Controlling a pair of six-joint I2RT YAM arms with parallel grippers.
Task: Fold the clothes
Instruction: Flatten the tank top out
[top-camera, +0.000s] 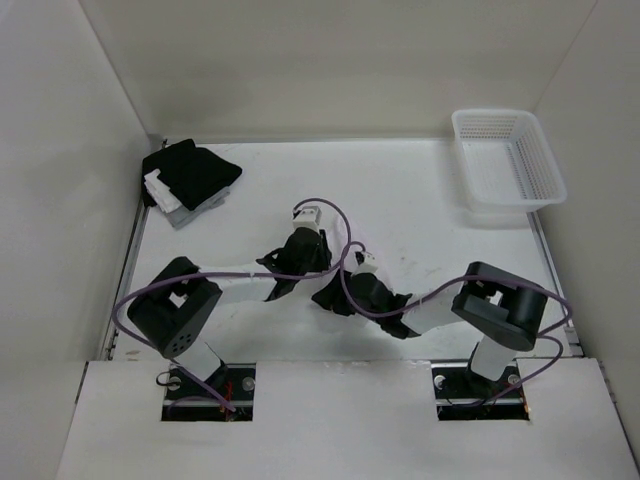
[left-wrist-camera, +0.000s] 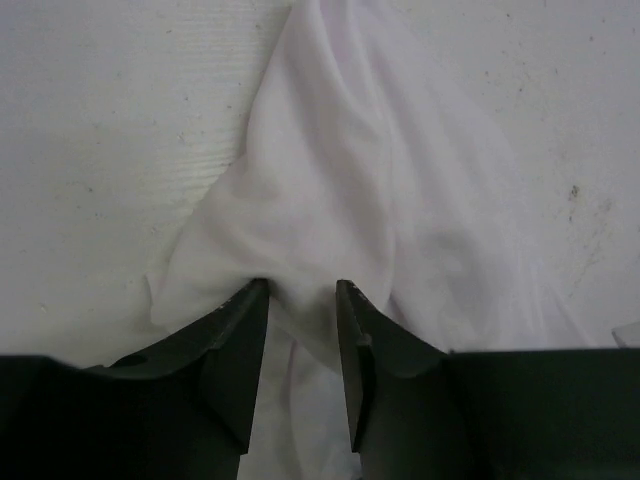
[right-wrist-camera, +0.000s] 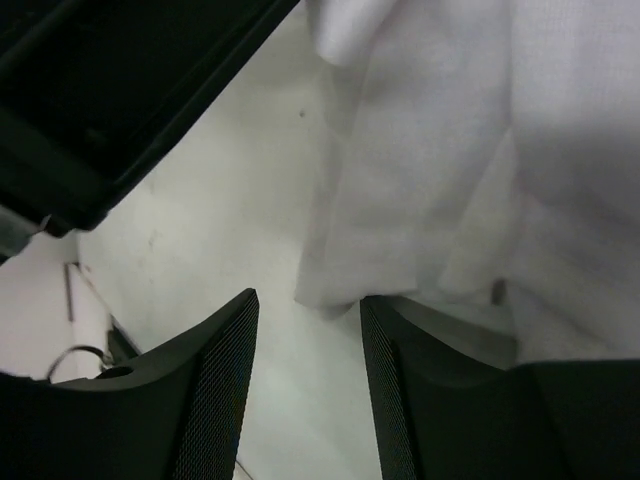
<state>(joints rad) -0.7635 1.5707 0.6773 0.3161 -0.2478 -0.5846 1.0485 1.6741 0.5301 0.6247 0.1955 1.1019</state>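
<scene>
Where the wrist cameras look along their own fingers, detail is given that the overhead view withholds. In the left wrist view, the left gripper (left-wrist-camera: 300, 290) is seen with its two dark fingers (left-wrist-camera: 240, 345) closing on a bunched fold of the plain white garment of thin soft cloth (left-wrist-camera: 360, 170). The cloth is gathered into the narrow gap and fans out beyond it over the white table (left-wrist-camera: 100, 120), on which it lies crumpled.

In the right wrist view, the right gripper (right-wrist-camera: 305, 300) is shown with its fingers (right-wrist-camera: 225, 380) spread and bare table between them. An edge of the garment lies at the tip of one finger and is not clasped. A black housing (right-wrist-camera: 120, 90) fills the upper left corner of that view.

In the overhead view the garment can only faintly be made out, white against white beneath the wrists, and the right gripper's dark fingers can be seen. The poses are shown too. The left arm (top-camera: 240, 288) is folded at its elbow and reaches inward, the right arm (top-camera: 430, 312) likewise, and the wrists are brought close together at the table's near centre. Farther off, a black cloth bundle with grey and white pieces (top-camera: 190, 175) lies at the far left corner. A white plastic mesh basket (top-camera: 507, 160) stands at the far right, both well apart from the grippers.
</scene>
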